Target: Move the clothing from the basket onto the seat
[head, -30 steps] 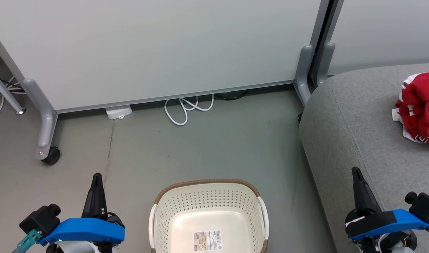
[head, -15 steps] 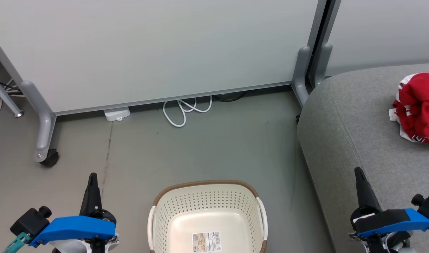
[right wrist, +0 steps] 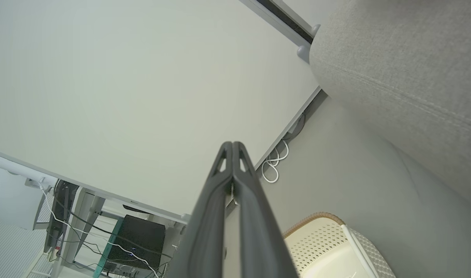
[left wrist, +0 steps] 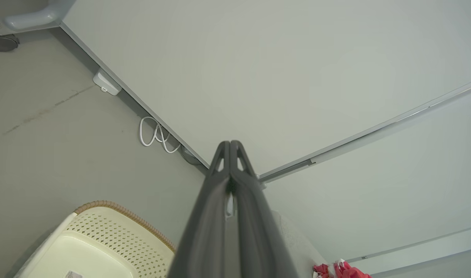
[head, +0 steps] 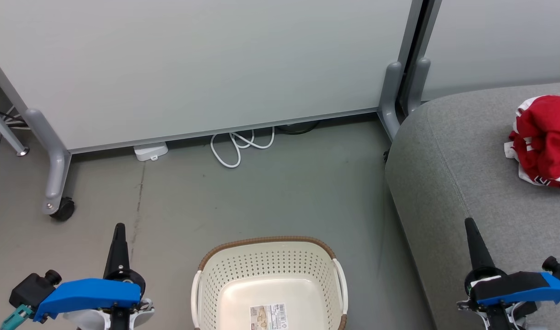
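Left tool point(head: 119, 227): fingers pressed together into one dark spike, nothing btwn them. It sits low on the robot's left over bare floor point(head: 261, 192), tip pointing up the head view. Left wrist view agrees: pair closed tip to tip, empty.

Right tool point(head: 468, 221): also closed flat, fingers together, empty. It's low on the robot's right w/ its tip over the front part of the seat point(head: 454, 160).

Btwn the two tools, bottom centre, the basket point(head: 268, 240) stands upright on the floor, near the seat's left edge. Its cream bottom shows w/ a printed label point(head: 269, 317) lying on it.

Clothing point(head: 543, 137): red w/ white trim, crumpled in a heap on top of the seat at the right edge of the head view, partly cut off by the frame. It's well apart from the right tool and from the basket. One piece or two, can't tell.

Further out, a pale panel point(head: 192, 68) stands on grey legs, w/ a caster point(head: 62, 211) at the left one. A white cable point(head: 236, 146) lies looped on the floor at the panel's foot, and a small white box point(head: 150, 151) sits near it to the left.
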You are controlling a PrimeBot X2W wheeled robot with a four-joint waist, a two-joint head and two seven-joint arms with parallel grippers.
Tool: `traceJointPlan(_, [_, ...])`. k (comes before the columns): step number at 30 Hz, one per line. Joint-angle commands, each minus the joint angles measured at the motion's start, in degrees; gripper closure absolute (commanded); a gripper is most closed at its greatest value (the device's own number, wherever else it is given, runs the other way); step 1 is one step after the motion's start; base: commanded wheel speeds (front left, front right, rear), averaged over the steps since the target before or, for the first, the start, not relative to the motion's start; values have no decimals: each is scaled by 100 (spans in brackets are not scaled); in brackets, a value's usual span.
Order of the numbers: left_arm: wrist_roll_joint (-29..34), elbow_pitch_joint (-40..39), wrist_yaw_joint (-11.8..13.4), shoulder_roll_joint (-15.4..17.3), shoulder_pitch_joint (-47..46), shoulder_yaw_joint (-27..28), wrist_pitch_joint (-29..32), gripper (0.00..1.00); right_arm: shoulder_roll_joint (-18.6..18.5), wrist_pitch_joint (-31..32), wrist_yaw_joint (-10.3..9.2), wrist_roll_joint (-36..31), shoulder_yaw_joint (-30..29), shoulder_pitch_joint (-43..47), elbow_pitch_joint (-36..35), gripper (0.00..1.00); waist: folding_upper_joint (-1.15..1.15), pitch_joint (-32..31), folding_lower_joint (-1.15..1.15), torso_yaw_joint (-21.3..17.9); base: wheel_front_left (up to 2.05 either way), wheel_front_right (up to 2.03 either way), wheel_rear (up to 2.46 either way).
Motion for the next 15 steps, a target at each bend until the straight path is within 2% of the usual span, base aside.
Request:
traceJointPlan(1, [-184, -76, -9, 13, -124, 54, 43, 100, -9, 47, 2, 189, -26, -105, -76, 100, 0, -4, 0, -5, 0, 0, 0])
traceJointPlan(15, [-997, -103, -11, 13, -149, 124, 260, 100, -9, 257, 2, 1029, -74, -117, -98, 100, 0, -37, 0, -44, 0, 0, 0])
